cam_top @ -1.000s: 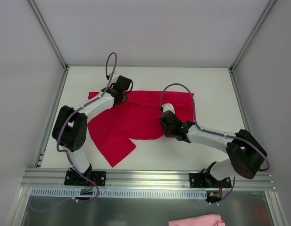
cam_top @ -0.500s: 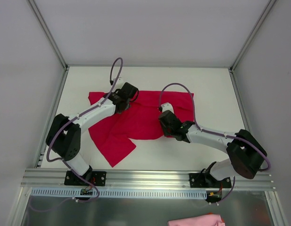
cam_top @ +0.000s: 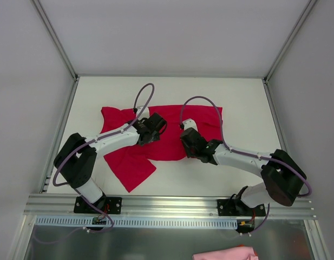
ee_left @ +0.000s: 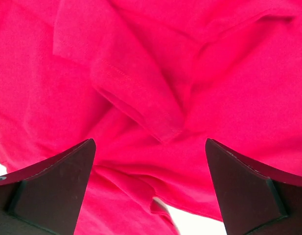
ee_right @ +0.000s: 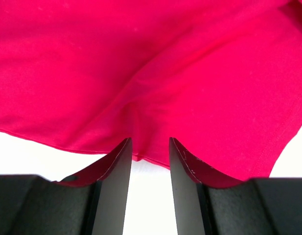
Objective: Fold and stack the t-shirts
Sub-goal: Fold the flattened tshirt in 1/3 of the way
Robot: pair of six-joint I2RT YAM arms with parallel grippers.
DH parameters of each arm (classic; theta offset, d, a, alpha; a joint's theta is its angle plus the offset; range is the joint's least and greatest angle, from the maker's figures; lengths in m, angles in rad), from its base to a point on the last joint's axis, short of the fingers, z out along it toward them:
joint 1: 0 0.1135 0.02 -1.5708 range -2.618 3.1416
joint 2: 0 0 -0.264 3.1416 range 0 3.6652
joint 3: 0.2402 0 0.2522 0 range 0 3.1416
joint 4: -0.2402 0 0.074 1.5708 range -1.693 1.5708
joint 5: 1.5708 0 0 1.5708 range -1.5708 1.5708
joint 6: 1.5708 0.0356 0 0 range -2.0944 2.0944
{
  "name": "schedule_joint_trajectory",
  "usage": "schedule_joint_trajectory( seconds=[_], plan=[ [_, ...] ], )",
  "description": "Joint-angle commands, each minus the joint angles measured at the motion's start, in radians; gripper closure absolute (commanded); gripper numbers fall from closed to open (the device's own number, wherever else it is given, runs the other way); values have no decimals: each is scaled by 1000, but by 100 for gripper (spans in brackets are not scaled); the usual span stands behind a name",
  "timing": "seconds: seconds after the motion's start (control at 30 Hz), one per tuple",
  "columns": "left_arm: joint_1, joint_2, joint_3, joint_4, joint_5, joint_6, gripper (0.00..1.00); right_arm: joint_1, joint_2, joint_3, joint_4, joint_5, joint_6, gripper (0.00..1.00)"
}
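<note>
One crimson t-shirt [cam_top: 123,162] lies crumpled and partly folded over itself on the white table [cam_top: 237,97]. My left gripper [cam_top: 156,128] hovers over the shirt's middle, open wide; in the left wrist view it [ee_left: 150,142] frames a folded sleeve and wrinkled cloth [ee_left: 141,88], with nothing between the fingers. My right gripper [cam_top: 185,140] sits at the shirt's near hem. In the right wrist view it [ee_right: 149,139] is partly open, its tips at the hem of the cloth [ee_right: 141,58], bare table showing in the gap.
A pink cloth [cam_top: 223,253] lies below the aluminium rail [cam_top: 167,205] at the near edge. Grey walls and metal frame posts [cam_top: 58,38] enclose the table on three sides.
My left arm moved from the shirt's far left edge toward the middle, dragging cloth inward, then opened its jaws and let go. The right arm stayed where it was.
</note>
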Motion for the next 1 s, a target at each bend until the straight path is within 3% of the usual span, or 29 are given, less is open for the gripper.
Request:
schedule_joint_trajectory(
  seconds=[0.0,0.17,0.33,0.4,0.47,0.57,0.73,0.97],
  plan=[
    [-9,38,14,-53,-80,-53,1,20,-23,58,0,7,-6,60],
    [-17,0,-15,-79,-126,-72,1,32,-9,69,-5,13,-6,61],
    [3,3,14,-182,-268,-170,1,32,21,78,5,1,-32,61],
    [46,-7,4,-45,-226,-78,1,36,26,78,2,-2,-35,61],
    [99,-25,-44,75,-96,6,2,37,21,72,0,4,-38,61],
    [205,-37,-53,186,3,31,3,37,6,55,5,15,-40,60],
    [333,39,109,149,54,92,5,37,18,55,12,1,-49,61],
    [425,122,191,102,95,99,7,37,20,49,20,12,-54,61]
  ],
)
